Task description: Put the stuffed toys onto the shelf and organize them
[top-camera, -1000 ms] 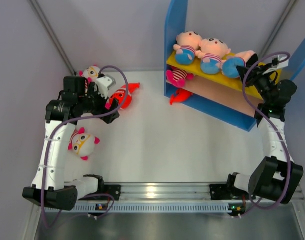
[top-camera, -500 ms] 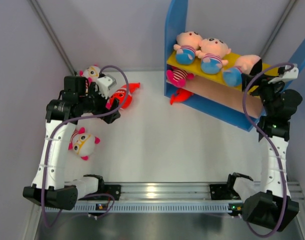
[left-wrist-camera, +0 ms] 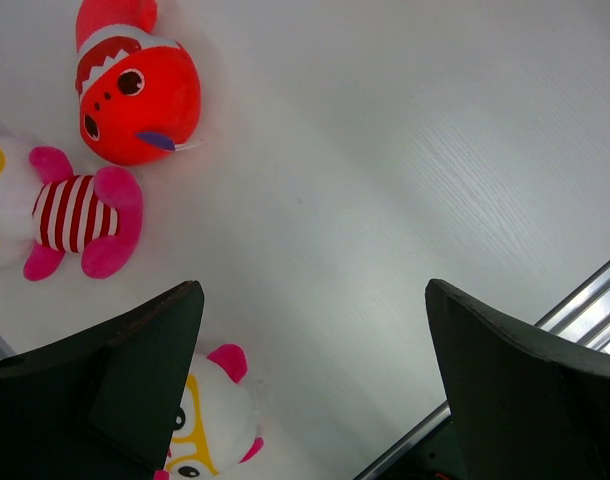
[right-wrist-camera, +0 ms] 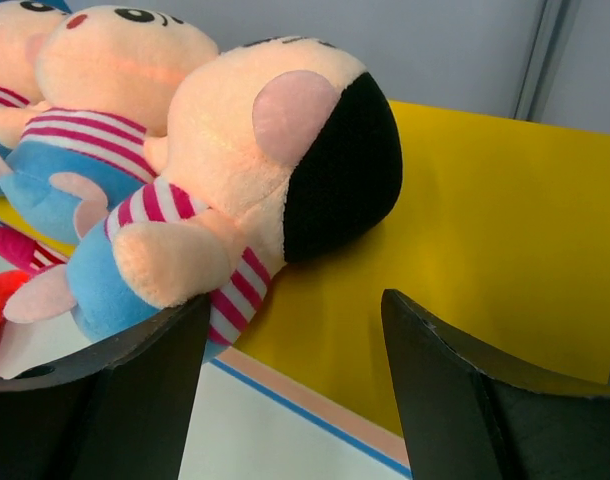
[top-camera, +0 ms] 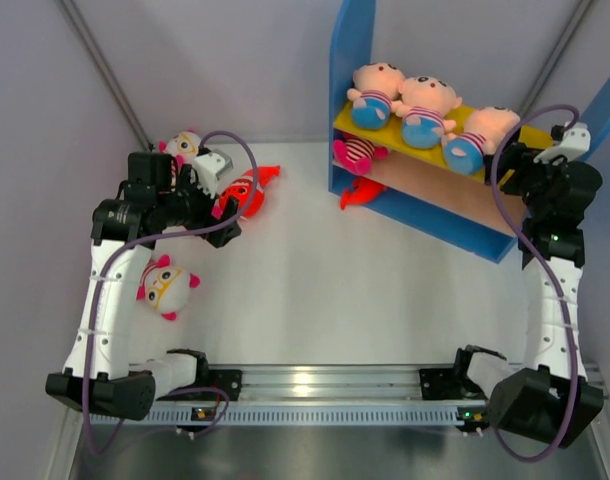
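Over on the left, three soft plush toys lie loose on the white table (top-camera: 335, 290): a white-faced doll (top-camera: 165, 287) near the arm's base, a striped doll (top-camera: 185, 145) at the far edge, and a red fish (top-camera: 247, 192) just right of the left fingers (left-wrist-camera: 135, 360), which hang spread wide and empty above them. The fish's long axis runs diagonally, near-left to far-right, and I'd judge the left arm much the nearer. On the shelf (top-camera: 350, 60), three round-headed peach dolls (top-camera: 425, 100) lie in a row on the smooth yellow top board (right-wrist-camera: 485, 200). The right fingers (right-wrist-camera: 465, 390) stand parted, released, just beside the rightmost doll (top-camera: 480, 135).
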Robot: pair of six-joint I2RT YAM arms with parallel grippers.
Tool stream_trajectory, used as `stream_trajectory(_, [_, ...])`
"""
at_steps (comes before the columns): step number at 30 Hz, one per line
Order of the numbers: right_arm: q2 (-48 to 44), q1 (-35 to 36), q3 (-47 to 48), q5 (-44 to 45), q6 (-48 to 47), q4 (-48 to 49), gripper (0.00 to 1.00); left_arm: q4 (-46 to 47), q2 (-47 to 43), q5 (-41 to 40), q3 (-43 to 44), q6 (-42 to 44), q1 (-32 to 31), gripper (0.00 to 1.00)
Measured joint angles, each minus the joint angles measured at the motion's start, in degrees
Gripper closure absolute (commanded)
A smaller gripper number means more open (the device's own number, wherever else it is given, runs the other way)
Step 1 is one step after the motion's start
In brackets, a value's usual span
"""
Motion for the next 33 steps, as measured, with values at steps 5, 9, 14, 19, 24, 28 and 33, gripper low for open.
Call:
stream_trajectory(5, [3.8, 0.0, 3.6, 1.8, 0.3, -2.8, 0.34, 0.0, 0.0, 0.0, 0.0, 0.0, 0.0, 0.01])
stream_trajectory(9, [5.0, 0.1, 6.3, 3.7, 0.3, -6.3, 0.34, 0.0, 0.0, 0.1, 0.0, 0.0, 0.0, 0.01])
stream_trajectory(14, [0.4, 0.9, 6.4, 7.7, -1.7, -11.0, 0.32, -0.1, 0.0, 0.1, 0.0, 0.0, 0.0, 0.01])
stream_trajectory(19, [-5.0, 1.0, 10.1, 6.3, -7.3, -15.5, 0.29, -0.1, 0.0, 0.1, 0.0, 0.0, 0.0, 0.01])
stream_trajectory(24, [-3.8, 3.5, 17.4, -4.9, -15.3, -19.3, 0.27, -0.1, 0.0, 0.1, 0.0, 0.0, 0.0, 0.01])
stream_trajectory(28, [2.7, 7.0, 23.5, -7.1, -18.1, -21.0, 0.28, -0.1, 0.0, -1.4, -1.5, 0.0, 0.0, 0.01])
stream_trajectory(33, [11.7, 9.3, 27.0, -5.4, -19.4, -23.6, 0.31, -0.5, 0.4, -4.4, -4.9, -0.1, 0.0, 0.01])
